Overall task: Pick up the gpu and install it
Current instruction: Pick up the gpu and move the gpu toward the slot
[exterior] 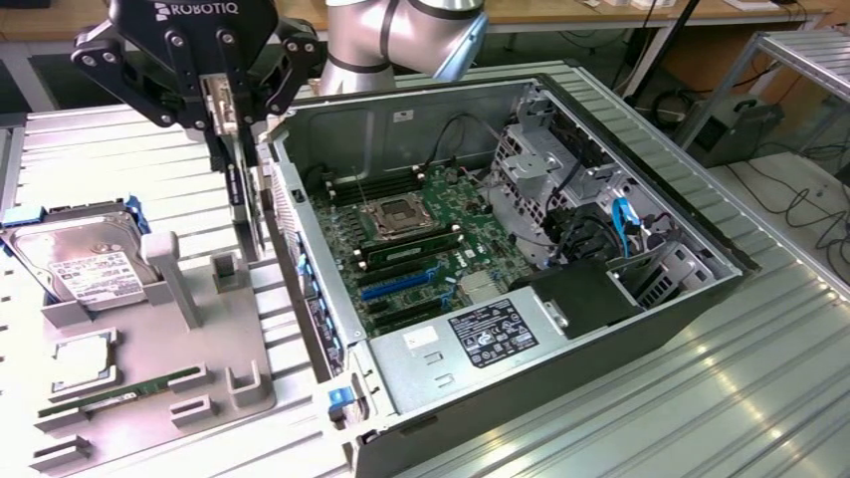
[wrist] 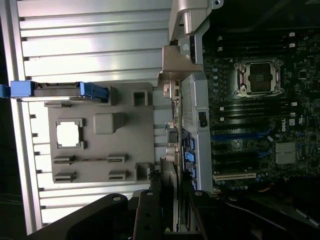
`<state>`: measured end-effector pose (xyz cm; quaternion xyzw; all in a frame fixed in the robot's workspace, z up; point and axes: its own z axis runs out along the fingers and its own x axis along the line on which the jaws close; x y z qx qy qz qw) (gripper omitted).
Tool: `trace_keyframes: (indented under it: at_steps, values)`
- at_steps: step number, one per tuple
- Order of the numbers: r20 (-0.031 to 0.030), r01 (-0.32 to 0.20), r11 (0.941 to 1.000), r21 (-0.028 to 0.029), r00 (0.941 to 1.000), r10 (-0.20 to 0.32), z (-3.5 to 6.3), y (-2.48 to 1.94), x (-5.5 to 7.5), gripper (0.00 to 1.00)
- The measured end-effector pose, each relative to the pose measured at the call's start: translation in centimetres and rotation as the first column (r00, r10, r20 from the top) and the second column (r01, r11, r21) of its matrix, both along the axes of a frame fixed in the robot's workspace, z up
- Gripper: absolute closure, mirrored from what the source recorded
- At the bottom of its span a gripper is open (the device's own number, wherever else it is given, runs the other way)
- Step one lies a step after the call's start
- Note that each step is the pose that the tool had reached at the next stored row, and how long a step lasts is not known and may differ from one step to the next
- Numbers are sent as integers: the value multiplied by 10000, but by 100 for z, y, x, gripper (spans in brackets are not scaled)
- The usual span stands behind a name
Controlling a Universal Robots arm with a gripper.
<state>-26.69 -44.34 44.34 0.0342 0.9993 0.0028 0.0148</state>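
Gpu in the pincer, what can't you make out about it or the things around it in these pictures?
- gpu: edge-on in both views, so its fan and board faces are hidden.
- Its lower end: the exterior view does not settle whether it clears the tray.
- pincer: upper body cut off by the exterior view's top edge.
- hard drive: label print too small to read.

Exterior view: from high up at one side, angled down over the open computer case (exterior: 398, 129) and grey parts tray (exterior: 126, 413), at medium range. Wrist view: from close overhead, straight down past the gripper (wrist: 172, 205). Shared by both: tray, case edge, CPU socket (exterior: 400, 217).
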Motion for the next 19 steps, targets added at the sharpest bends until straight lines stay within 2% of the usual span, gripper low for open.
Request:
trace_keyframes:
  at_steps: [19]
  values:
    - [0,-2,10000,-19,10000,2,0,0,92,74]
